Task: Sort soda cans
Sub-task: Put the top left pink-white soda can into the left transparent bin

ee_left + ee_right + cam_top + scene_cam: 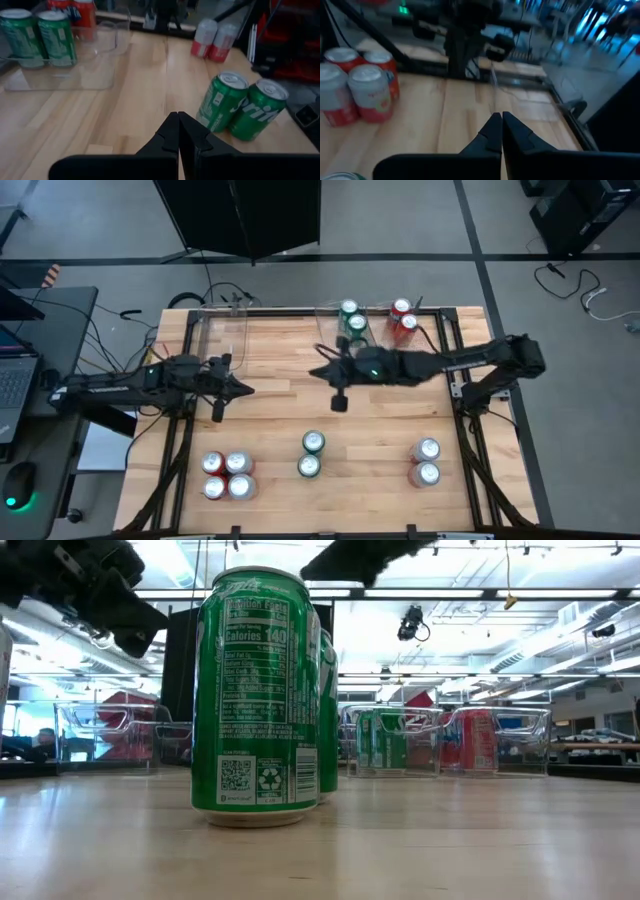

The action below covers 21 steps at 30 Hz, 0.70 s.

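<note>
1. My left gripper (pixel 243 389) hangs clenched and empty over the table's (pixel 280 420) left half.
2. My right gripper (pixel 322 373) is clenched too, empty, near the middle.
3. Two green cans (pixel 311 454) stand at front centre; two more sit in the back bin (pixel 338 312).

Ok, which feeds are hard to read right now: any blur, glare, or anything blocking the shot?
Low view: the near green can fills the middle and hides what lies behind it; bright ceiling lights backlight the arms into silhouettes. Right wrist view: dim with a blue cast, and the far side is blurred; the red cans stay readable. Left wrist view: dim, with a blurred background, green pair sharp. High view: clear, no glare.
</note>
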{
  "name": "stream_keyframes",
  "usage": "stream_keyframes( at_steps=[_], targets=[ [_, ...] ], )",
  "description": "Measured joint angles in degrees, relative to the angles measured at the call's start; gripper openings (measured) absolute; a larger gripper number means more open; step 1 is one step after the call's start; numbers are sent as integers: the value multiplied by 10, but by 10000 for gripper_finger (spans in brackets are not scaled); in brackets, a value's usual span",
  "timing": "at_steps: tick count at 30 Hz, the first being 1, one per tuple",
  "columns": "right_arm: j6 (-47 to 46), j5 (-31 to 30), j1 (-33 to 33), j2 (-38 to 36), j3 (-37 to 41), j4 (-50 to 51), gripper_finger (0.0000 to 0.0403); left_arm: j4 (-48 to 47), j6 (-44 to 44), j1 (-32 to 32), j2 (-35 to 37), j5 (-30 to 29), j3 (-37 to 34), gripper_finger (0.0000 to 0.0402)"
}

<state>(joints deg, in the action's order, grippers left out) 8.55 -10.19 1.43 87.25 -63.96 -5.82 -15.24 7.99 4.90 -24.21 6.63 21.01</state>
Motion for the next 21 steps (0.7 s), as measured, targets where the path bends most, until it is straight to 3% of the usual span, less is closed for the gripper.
stream_keyframes(
  at_steps=[7, 13, 21],
  targets=[
    [-51, -7, 50, -53, 142, -147, 0, -89, 10, -47, -122, -26, 100, 2],
    [-92, -3, 92, -52, 159, -157, 12, -221, 70, -110, -240, -31, 213, 2],
    [-95, -21, 136, -31, 159, -163, 67, -355, 216, -248, -370, -65, 360, 2]
  ],
)
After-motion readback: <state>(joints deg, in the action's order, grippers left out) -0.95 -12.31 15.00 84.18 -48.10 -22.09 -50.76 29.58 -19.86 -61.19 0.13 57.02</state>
